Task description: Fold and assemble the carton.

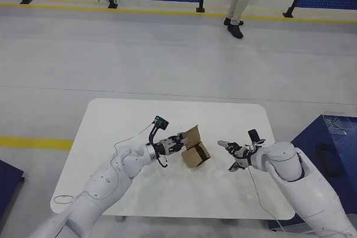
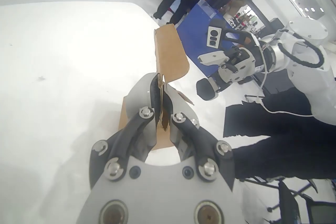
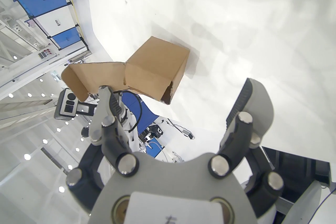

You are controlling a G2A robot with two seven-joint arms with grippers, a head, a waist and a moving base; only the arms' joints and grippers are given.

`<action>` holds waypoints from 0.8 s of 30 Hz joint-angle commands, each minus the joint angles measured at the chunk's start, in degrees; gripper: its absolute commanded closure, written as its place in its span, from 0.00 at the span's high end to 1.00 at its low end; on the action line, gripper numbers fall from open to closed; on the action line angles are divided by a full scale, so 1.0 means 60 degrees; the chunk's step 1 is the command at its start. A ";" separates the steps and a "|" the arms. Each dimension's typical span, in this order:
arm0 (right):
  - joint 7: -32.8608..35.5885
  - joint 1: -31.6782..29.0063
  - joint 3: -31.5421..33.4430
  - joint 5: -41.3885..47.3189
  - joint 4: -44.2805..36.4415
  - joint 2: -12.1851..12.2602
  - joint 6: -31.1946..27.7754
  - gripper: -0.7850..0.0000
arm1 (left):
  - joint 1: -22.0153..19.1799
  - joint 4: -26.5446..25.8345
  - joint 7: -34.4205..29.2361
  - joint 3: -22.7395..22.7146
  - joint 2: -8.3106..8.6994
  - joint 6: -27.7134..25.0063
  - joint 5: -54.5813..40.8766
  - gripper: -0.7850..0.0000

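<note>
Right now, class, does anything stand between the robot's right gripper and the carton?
Nothing visible does. The open right gripper sits apart from the carton with only bare table between them; the left gripper pinches the carton's flap on the other side.

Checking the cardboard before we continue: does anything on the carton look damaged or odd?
Yes. The carton has a ragged, torn-looking corner at its open end, and the edge pinched in the left gripper looks frayed. One flap stands up unfolded.

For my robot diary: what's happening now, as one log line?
left gripper: shut on carton flap | right gripper: open, apart from carton | carton: one flap open
</note>
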 commanded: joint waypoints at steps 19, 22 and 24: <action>0.0142 0.0472 -0.0623 -0.0300 0.0020 -0.0174 0.0209 1.00 | 0.3903 -0.5753 -0.1565 -0.2829 0.1425 0.1821 0.0565 1.00; 0.0210 0.0543 -0.0681 -0.0429 0.0050 -0.0179 0.0227 1.00 | 0.3934 -0.5976 -0.2185 -0.2790 0.1443 0.1432 0.0310 1.00; 0.0246 0.0596 -0.0695 -0.0503 0.0082 -0.0179 0.0251 1.00 | 0.3855 -0.6012 -0.2496 -0.2730 0.1437 0.1447 0.0376 1.00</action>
